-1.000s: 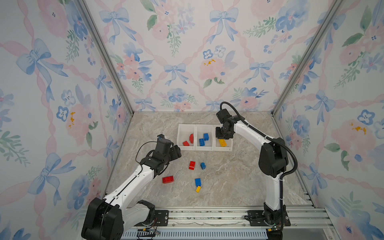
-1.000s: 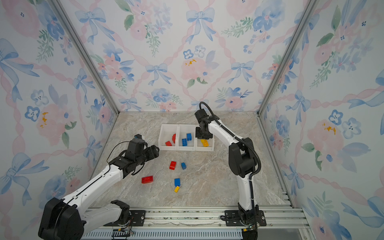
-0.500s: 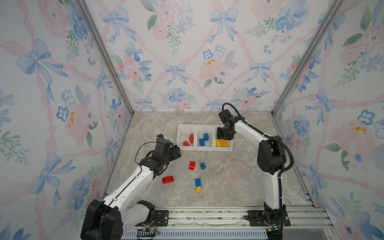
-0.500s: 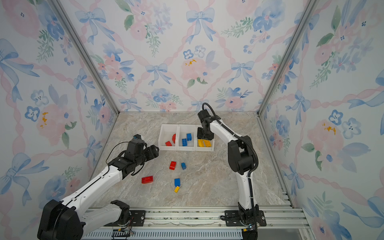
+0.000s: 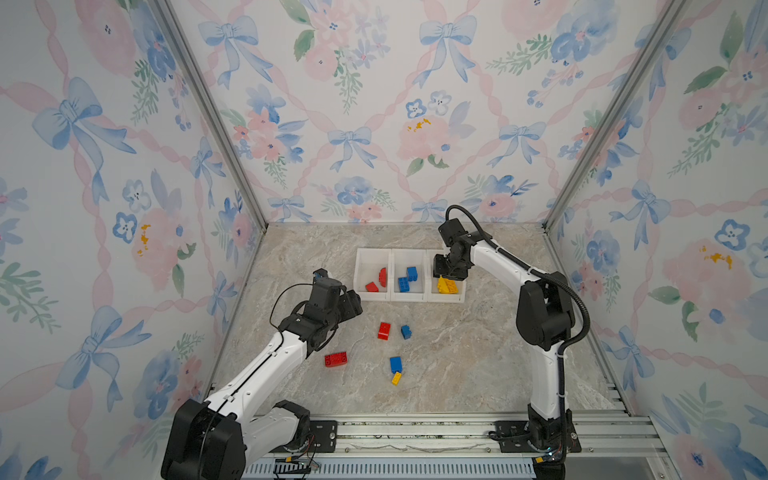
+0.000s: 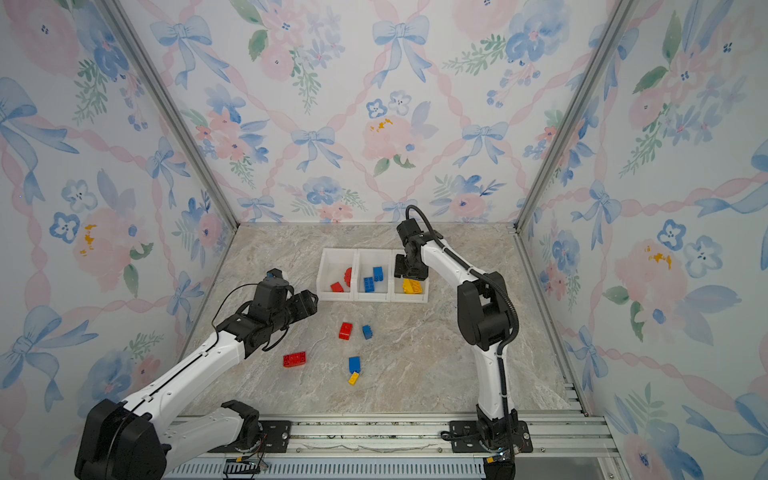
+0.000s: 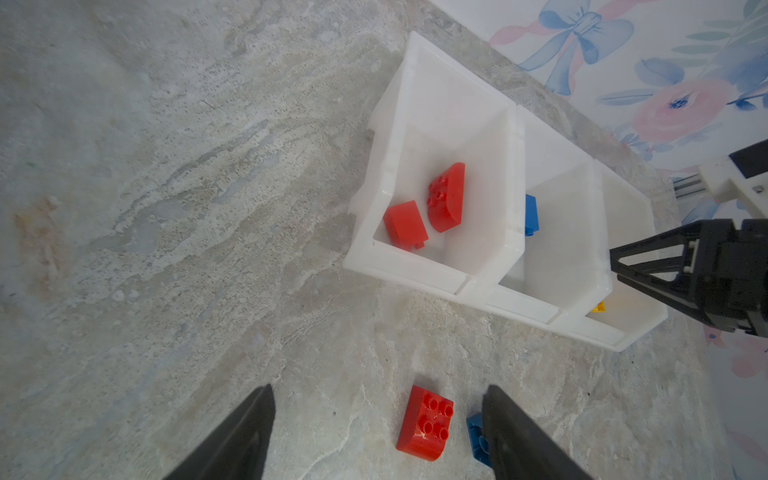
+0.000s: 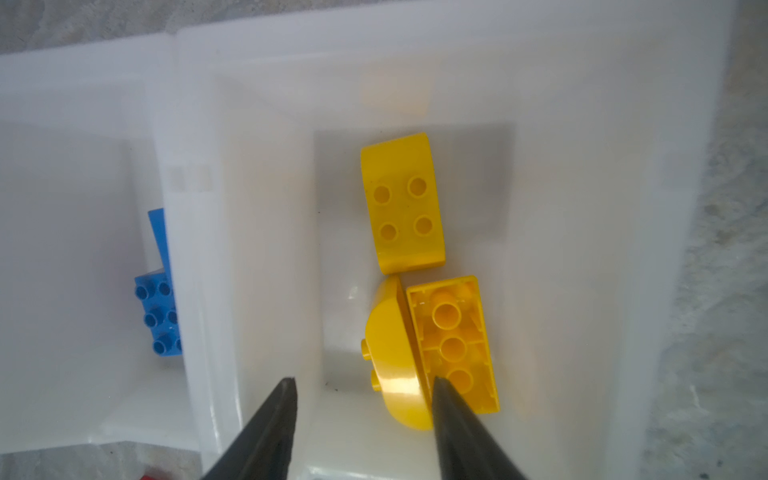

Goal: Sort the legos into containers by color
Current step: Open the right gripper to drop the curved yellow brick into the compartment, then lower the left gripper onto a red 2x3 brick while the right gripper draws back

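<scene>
Three joined white containers point(image 5: 370, 262) point(image 6: 337, 259) stand at the back. The left one holds two red legos point(image 7: 446, 199), the middle one blue legos point(image 5: 407, 278), the right one three yellow legos point(image 8: 403, 208). My right gripper point(image 8: 365, 380) point(image 5: 446, 272) hangs open just over the yellow container with nothing between its fingers; a curved yellow brick point(image 8: 395, 357) lies on its side below. My left gripper point(image 7: 377, 390) point(image 5: 353, 305) is open and empty above the table, with a loose red brick point(image 7: 426, 417) and a blue brick point(image 7: 476, 434) beneath it.
Loose legos on the marble table: a red one point(image 5: 384, 331), a blue one point(image 5: 406, 331), a long red one point(image 5: 336, 359), and a blue one point(image 5: 395, 364) touching a small yellow one point(image 5: 396, 377). Wallpapered walls close in three sides.
My right gripper has opened over the right container, where more yellow bricks now lie. The left arm has barely moved.
</scene>
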`<action>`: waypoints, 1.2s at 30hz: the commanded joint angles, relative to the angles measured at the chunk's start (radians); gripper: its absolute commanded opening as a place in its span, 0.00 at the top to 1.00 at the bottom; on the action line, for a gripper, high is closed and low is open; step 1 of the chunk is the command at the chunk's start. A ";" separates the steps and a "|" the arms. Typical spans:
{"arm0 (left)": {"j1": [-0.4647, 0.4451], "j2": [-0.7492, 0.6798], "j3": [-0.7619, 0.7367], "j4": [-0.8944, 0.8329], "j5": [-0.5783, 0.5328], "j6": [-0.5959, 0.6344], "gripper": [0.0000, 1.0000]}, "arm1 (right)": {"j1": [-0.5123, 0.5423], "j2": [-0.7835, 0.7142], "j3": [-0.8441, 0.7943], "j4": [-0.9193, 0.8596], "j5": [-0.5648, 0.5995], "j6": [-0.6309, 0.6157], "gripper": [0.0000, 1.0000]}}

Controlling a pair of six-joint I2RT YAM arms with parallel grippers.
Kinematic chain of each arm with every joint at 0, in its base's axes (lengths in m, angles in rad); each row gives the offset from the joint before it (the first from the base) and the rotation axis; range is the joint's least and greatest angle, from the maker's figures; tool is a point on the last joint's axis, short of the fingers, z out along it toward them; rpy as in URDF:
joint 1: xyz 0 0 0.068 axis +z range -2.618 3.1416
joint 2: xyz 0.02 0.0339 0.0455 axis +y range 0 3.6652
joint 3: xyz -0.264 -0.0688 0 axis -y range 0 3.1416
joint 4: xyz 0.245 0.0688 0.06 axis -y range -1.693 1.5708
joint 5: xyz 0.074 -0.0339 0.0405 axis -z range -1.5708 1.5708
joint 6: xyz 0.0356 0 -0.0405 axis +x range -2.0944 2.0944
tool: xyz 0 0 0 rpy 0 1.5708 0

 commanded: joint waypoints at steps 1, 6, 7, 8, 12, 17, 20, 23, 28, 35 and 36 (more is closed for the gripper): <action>0.006 -0.037 -0.053 -0.001 0.006 -0.020 0.20 | -0.002 -0.085 -0.030 -0.006 -0.009 -0.003 0.41; 0.006 -0.074 -0.089 -0.028 0.013 -0.058 0.20 | 0.014 -0.154 -0.091 -0.011 0.000 -0.004 0.35; 0.004 -0.080 -0.095 -0.041 0.017 -0.071 0.21 | 0.018 -0.170 -0.107 -0.011 0.001 -0.004 0.33; 0.004 -0.083 -0.095 -0.055 0.020 -0.080 0.21 | 0.019 -0.184 -0.123 -0.013 0.003 -0.004 0.33; -0.006 -0.107 -0.092 -0.137 0.011 -0.131 0.22 | 0.036 -0.248 -0.193 -0.018 0.010 -0.005 0.29; -0.011 -0.142 -0.096 -0.227 0.003 -0.214 0.24 | 0.056 -0.306 -0.256 -0.039 0.021 -0.013 0.27; -0.014 -0.148 -0.095 -0.273 0.004 -0.271 0.26 | 0.067 -0.332 -0.279 -0.062 0.025 -0.019 0.24; -0.020 -0.141 -0.085 -0.323 0.007 -0.343 0.27 | 0.075 -0.356 -0.288 -0.092 0.025 -0.023 0.22; -0.028 -0.149 -0.058 -0.412 0.013 -0.497 0.33 | 0.088 -0.380 -0.284 -0.143 0.020 -0.038 0.18; -0.027 -0.129 -0.047 -0.499 0.037 -0.635 0.35 | 0.094 -0.402 -0.288 -0.170 0.006 -0.042 0.15; -0.028 -0.122 -0.045 -0.515 0.043 -0.660 0.36 | 0.097 -0.406 -0.292 -0.172 0.003 -0.043 0.14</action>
